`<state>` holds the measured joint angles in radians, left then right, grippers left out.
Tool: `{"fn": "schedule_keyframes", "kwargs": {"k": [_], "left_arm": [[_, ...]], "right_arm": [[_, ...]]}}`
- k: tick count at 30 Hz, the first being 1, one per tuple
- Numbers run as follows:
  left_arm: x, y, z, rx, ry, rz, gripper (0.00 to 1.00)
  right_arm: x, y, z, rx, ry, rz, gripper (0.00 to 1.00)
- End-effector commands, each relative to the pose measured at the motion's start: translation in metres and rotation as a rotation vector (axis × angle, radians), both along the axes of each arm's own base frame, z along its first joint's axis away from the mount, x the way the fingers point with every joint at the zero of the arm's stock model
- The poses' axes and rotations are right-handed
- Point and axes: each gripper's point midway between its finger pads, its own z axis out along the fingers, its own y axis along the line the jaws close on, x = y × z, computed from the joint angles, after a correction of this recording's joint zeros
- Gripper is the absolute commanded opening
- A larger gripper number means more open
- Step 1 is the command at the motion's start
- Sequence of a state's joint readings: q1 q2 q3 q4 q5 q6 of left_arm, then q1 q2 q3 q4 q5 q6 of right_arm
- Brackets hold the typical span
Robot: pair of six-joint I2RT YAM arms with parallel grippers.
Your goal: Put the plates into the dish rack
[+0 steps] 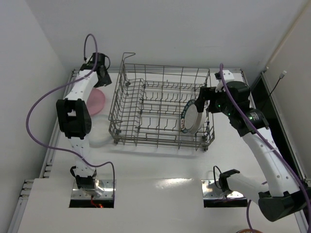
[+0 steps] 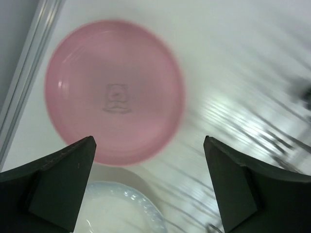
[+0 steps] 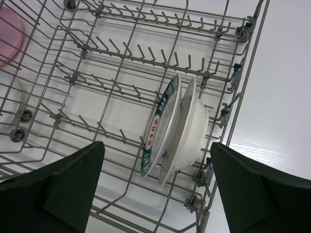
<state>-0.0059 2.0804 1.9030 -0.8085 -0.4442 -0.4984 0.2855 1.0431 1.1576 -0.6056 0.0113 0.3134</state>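
Dish rack (image 1: 160,109) on white table (image 1: 160,167)

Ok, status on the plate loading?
Left pincer open, over pink plate. Right pincer open, over dish rack. Teal-rimmed plate and white plate racked on edge; second white plate on table beside pink. Nothing blocking.
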Motion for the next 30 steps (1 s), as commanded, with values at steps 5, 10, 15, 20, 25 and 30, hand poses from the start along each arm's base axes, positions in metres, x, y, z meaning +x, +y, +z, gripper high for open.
{"fn": "schedule_keyframes", "kwargs": {"k": [5, 10, 15, 20, 25, 30], "left_arm": [[0.011, -0.021, -0.020, 0.052, 0.101, -0.082, 0.92], [0.010, -0.020, -0.038, 0.072, 0.156, -0.115, 0.92], [0.010, -0.023, -0.053, 0.060, 0.181, -0.144, 0.92], [0.003, -0.024, -0.088, 0.055, 0.261, -0.158, 0.89], [-0.002, -0.022, -0.109, 0.038, 0.310, -0.167, 0.82], [-0.006, -0.015, -0.129, 0.019, 0.351, -0.165, 0.67]], "right_arm": [[0.001, -0.003, 0.011, 0.003, -0.053, 0.016, 0.89], [0.001, -0.009, 0.009, -0.003, -0.055, 0.007, 0.89], [0.001, -0.009, 0.007, 0.006, -0.053, 0.016, 0.89], [0.002, -0.010, 0.007, 0.009, -0.052, 0.015, 0.89], [0.001, -0.014, 0.010, 0.003, -0.064, 0.010, 0.89], [0.002, -0.019, 0.006, 0.001, -0.055, -0.008, 0.89]]}}
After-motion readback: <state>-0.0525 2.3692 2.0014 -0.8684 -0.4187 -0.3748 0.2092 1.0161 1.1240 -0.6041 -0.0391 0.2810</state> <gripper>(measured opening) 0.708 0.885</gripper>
